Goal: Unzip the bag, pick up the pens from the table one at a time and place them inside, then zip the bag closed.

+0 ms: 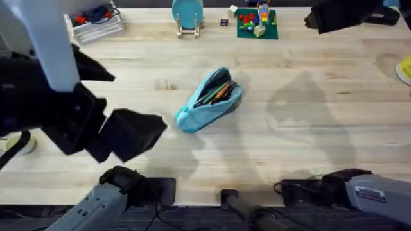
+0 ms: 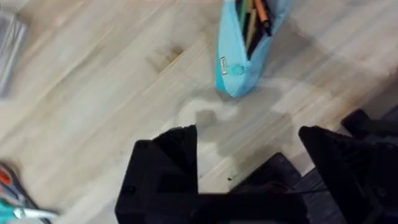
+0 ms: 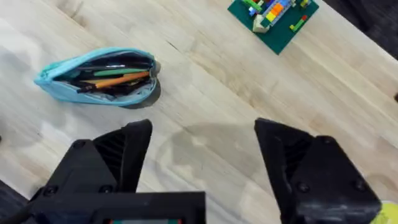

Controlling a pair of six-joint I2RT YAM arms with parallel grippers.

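In the overhead view, you have the bag point(image 1: 210, 101) lying near the middle of the table point(image 1: 302, 115), on its side and slanted, its zipper open so that you can see pens point(image 1: 218, 93) inside, one orange and others dark or green. Your left gripper point(image 1: 131, 131) hangs large and dark at the left, raised off the table and well apart from the bag's lower end. Your right arm reaches in dark at the upper right corner, also well away from the bag. A green plate of coloured bricks point(image 1: 257, 24) and a teal disc on a stand point(image 1: 187, 16) sit along the far edge.

In the left wrist view, your left gripper point(image 2: 249, 155) has its fingers point(image 2: 168, 168) spread wide, holding nothing. The bag point(image 2: 242, 50) lies beyond the fingertips, its closed end nearest them and bare table point(image 2: 93, 106) between.

In the right wrist view, your right gripper point(image 3: 202, 149) also has its fingers point(image 3: 292, 162) wide apart and empty. The bag point(image 3: 99, 76) lies off beyond one finger, mouth open, with the orange pen point(image 3: 115, 79) among the dark ones inside. The brick plate point(image 3: 273, 18) lies farther off.
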